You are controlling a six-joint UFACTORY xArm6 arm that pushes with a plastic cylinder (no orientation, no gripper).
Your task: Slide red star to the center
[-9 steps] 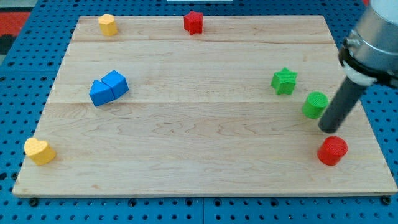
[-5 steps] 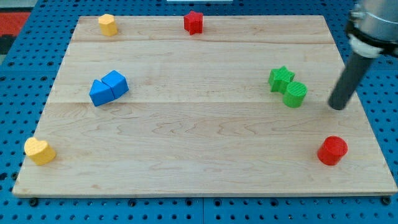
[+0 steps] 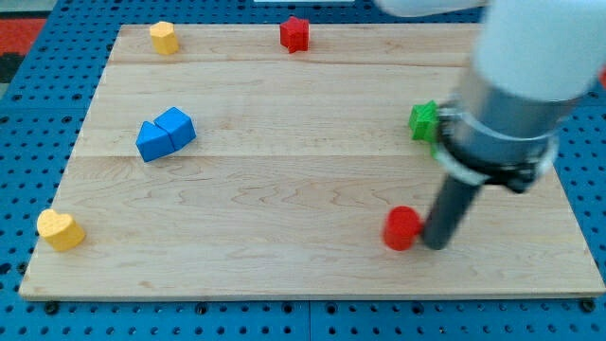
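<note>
1. Spotting my tip (image 3: 436, 244) low on the board (image 3: 284, 284), toward the view's bottom right, pressed against the right side of the red cylinder (image 3: 401, 228) (the wrong red block for this job).
2. Found the red star (image 3: 295, 33) far off at the view's top edge, near the middle of the board's width, well apart from my tip and touched by nothing.
3. Carried no pincer at all: just a bare rod, nothing to spread or clamp, so pushing only.
4. Judged the step in hand as repositioning: needed to quit the red cylinder, swing up and come round to the top side of the red star.
5. Best done through the open middle, steering clear of the green star (image 3: 423, 120), half hidden behind the arm at the view's right, and of the two blue blocks (image 3: 166, 134) touching each other at the left.
6. Looked tight behind the star, right by the board's top rim; risked slipping off the edge.
7. Called for centred contact, then a slow straight push toward the view's bottom; off-centre, likely to spin away on its points.
8. Left the yellow heart (image 3: 60, 230) and the other yellow block (image 3: 164, 37) out of it, both at the far left.
</note>
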